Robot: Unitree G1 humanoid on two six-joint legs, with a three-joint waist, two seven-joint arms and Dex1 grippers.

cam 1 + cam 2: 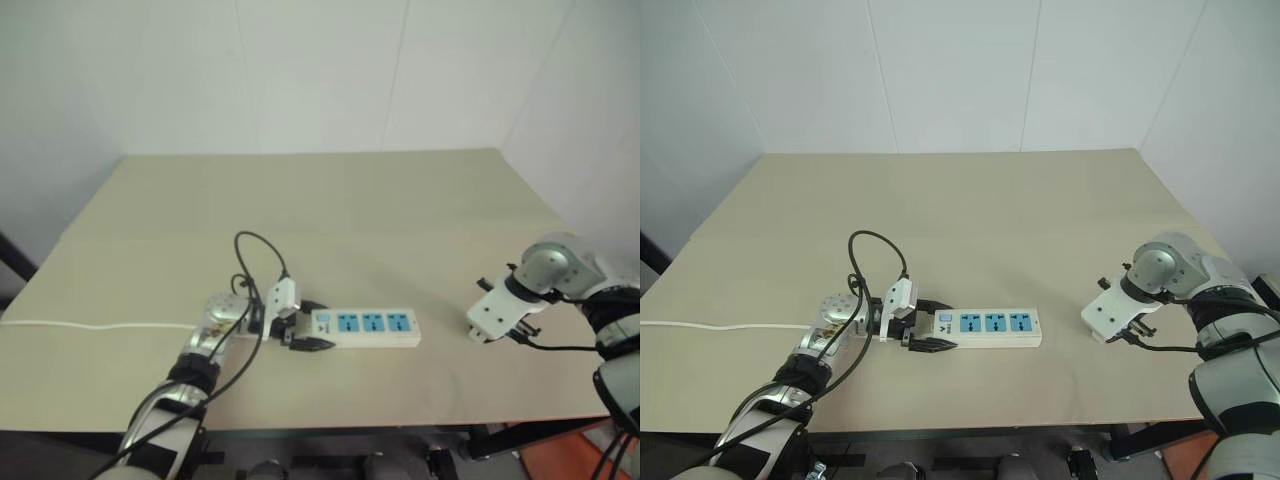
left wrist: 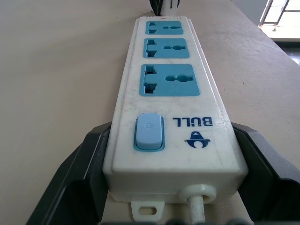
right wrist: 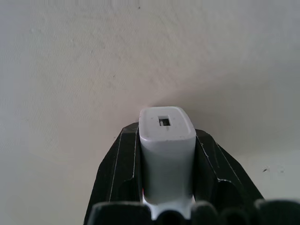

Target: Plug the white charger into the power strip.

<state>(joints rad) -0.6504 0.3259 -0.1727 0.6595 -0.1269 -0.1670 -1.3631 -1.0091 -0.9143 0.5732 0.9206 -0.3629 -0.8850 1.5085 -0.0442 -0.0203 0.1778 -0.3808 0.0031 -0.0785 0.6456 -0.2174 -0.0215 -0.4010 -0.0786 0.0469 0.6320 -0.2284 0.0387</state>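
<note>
My right gripper (image 3: 167,187) clamped the white charger (image 3: 167,150) just above the table (image 1: 400,220), well right of the power strip (image 1: 365,327). My left gripper (image 2: 168,197) gripped the strip's switch end, sockets facing up at table centre.

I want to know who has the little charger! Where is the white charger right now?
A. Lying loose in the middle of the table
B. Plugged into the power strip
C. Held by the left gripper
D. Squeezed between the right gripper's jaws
D. The right wrist view shows the white charger clamped between the right gripper's black jaws, while the power strip's three blue sockets stand empty.
</note>
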